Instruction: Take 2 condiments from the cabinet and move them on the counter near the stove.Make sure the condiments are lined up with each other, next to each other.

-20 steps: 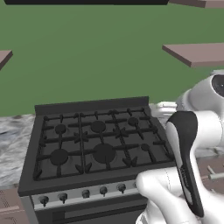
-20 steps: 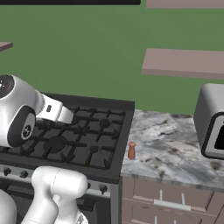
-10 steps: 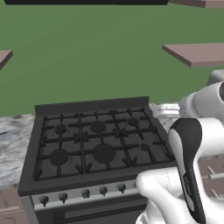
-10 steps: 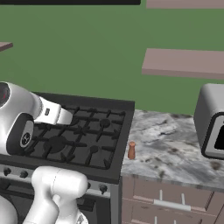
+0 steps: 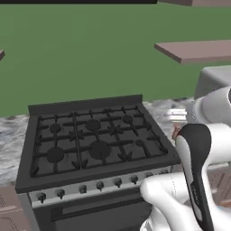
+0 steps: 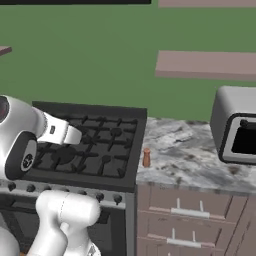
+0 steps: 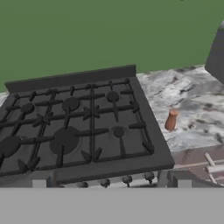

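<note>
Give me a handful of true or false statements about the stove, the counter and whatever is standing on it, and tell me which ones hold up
1. One reddish-orange condiment bottle stands upright on the marble counter. True.
2. The bottle sits on a burner grate of the stove. False: it stands on the counter, just beside the stove's right edge.
3. Two condiments stand side by side on the counter. False: one bottle is there.
4. A grey appliance with a dark window sits on the counter, to the right of the bottle. True.
5. A pot rests on the stove. False: the grates are bare.
</note>
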